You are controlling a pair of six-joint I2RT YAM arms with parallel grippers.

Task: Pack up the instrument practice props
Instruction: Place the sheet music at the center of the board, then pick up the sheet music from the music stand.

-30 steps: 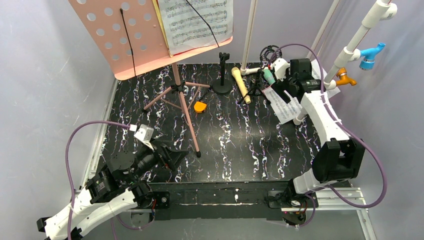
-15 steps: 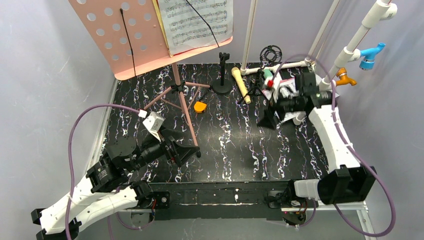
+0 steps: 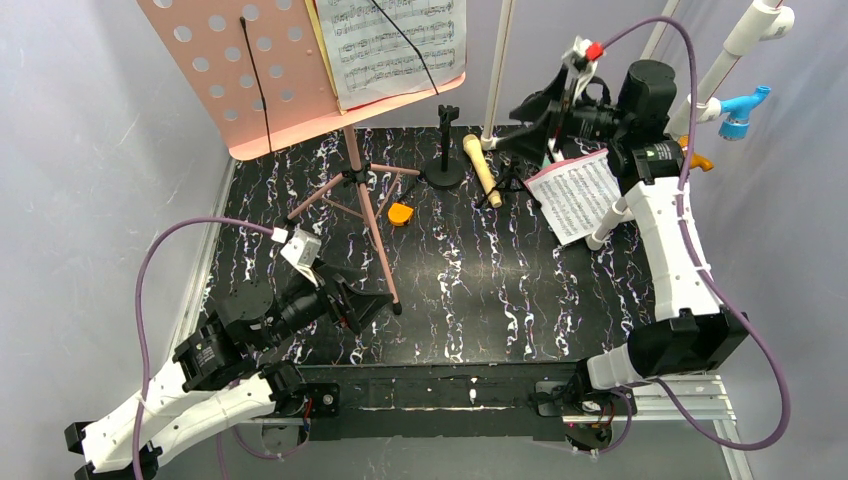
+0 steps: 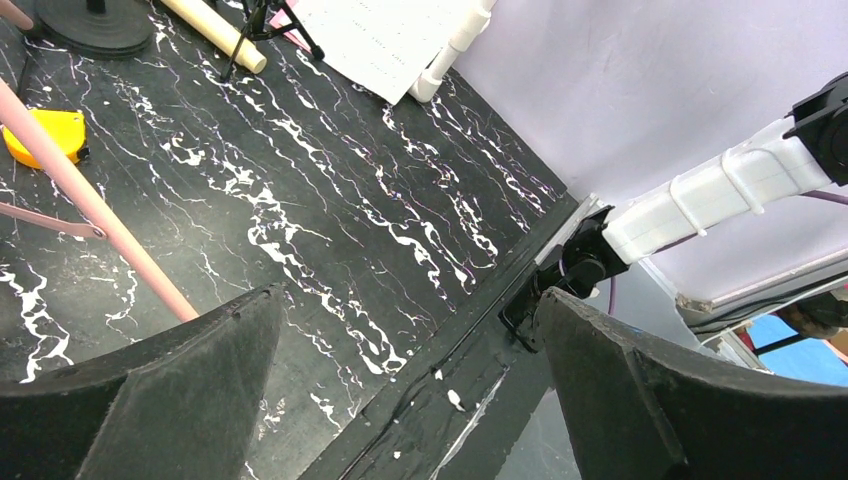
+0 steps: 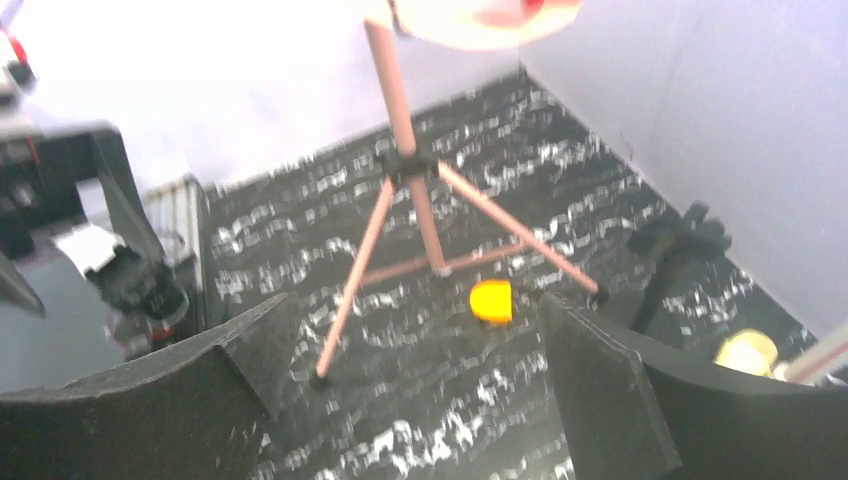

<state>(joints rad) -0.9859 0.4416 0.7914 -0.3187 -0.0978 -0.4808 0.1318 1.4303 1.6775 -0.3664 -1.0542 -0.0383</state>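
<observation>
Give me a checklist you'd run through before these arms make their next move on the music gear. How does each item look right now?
1. Left gripper open and empty: ok, jaws wide with nothing between them.
2. Right gripper open and empty: ok, same.
3. Pink music board standing upright: ok, with a music sheet resting on it.
4. Left gripper clear of the tripod leg: cannot tell, the leg passes right beside one finger.
5. Beige microphone reachable: ok, it lies flat in the open.
6. Teal microphone located: cannot tell, the right gripper blocks that spot in the top view.
</observation>
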